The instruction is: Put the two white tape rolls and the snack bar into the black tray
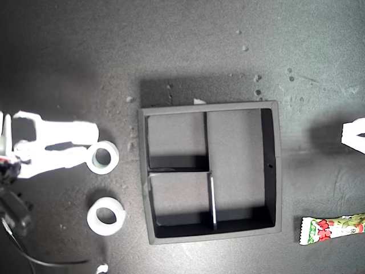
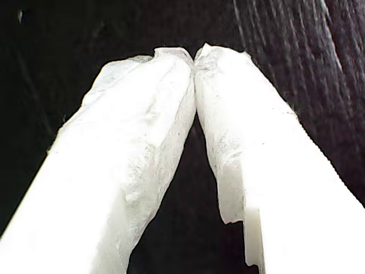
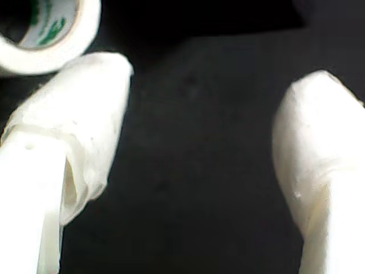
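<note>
The black tray (image 1: 208, 107) lies in the middle of the exterior view, and its three compartments hold nothing. Two white tape rolls lie flat at its exterior-view left: one with a greenish inner rim (image 1: 103, 158) and a larger one (image 1: 105, 216) nearer the bottom edge. My second gripper (image 1: 91, 147) is open, its tips just short of the greenish roll. In the second wrist view that roll (image 3: 40, 34) sits beyond one fingertip (image 3: 97, 85), outside the gap (image 3: 208, 85). The snack bar (image 1: 333, 228) lies at the exterior view's lower right, cut by the edge. My first gripper (image 2: 195, 60) is shut on nothing, at the exterior view's right edge (image 1: 351, 136).
Black cables (image 1: 17, 228) trail at the exterior view's lower left beside the second arm. A small white scrap (image 1: 102, 267) lies near the bottom edge. Pale specks (image 1: 256, 77) dot the dark table beyond the tray.
</note>
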`<state>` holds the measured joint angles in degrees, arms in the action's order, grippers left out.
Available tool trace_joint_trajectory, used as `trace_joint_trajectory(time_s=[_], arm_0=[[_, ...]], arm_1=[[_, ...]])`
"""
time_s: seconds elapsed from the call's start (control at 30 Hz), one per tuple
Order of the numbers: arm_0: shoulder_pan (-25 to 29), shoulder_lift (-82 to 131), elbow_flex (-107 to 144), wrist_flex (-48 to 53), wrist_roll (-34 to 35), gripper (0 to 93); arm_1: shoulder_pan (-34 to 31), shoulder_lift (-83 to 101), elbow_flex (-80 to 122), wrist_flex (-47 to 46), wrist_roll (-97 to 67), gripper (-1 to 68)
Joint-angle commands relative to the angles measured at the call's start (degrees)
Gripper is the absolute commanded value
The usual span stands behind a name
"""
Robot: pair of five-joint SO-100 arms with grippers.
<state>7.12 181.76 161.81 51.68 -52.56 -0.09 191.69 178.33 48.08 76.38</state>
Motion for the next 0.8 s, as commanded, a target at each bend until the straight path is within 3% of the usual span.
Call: trace_joint_trajectory(time_s=[0.0, 0.07, 0.2, 0.3, 0.53, 0.77], arm_0=[[4.31, -18.11, -12.30, 1.76, -1.23, 22.2], [6.42, -29.44, -18.11, 3.43, -3.25, 21.3], [10.37, -49.04, -29.09, 5.10, -4.66, 20.4], [11.78, -61.61, -36.47, 7.47, -5.27, 20.1], [11.69, -73.83, -43.24, 7.91, -5.27, 19.5], [10.55, -76.82, -43.33, 7.91, -5.71, 17.6]], arm_1=[[-0.62, 0.35, 0.70, -1.93, -24.35, -0.6], [-0.62, 0.35, 0.70, -0.44, -15.82, -0.5], [5.98, 0.35, 0.70, 4.39, 7.03, -0.6], [6.06, 0.35, 0.70, 6.24, 22.24, -0.6], [3.69, 0.35, 0.70, 3.52, 32.43, -0.7], [2.64, 0.35, 0.70, 0.18, 29.27, -0.7]])
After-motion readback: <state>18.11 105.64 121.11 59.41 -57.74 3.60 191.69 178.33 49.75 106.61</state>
